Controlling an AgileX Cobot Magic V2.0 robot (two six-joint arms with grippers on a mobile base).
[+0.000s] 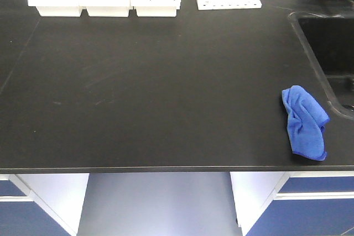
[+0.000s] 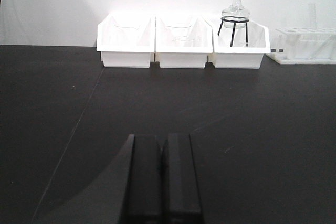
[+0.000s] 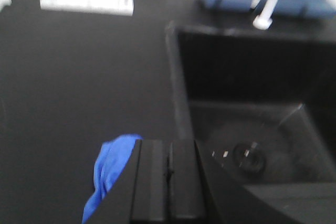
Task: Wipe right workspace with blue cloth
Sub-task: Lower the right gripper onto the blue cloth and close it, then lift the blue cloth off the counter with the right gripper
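The blue cloth (image 1: 304,122) is soft, wrinkled fabric; the worktop (image 1: 155,92) is matt black, faintly smeared; the bins (image 2: 181,56) look like smooth white plastic; the flask (image 2: 235,13) is clear glass.

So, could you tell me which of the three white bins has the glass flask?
The rightmost bin, beside the tube rack: only there does the flask rise above the rim.
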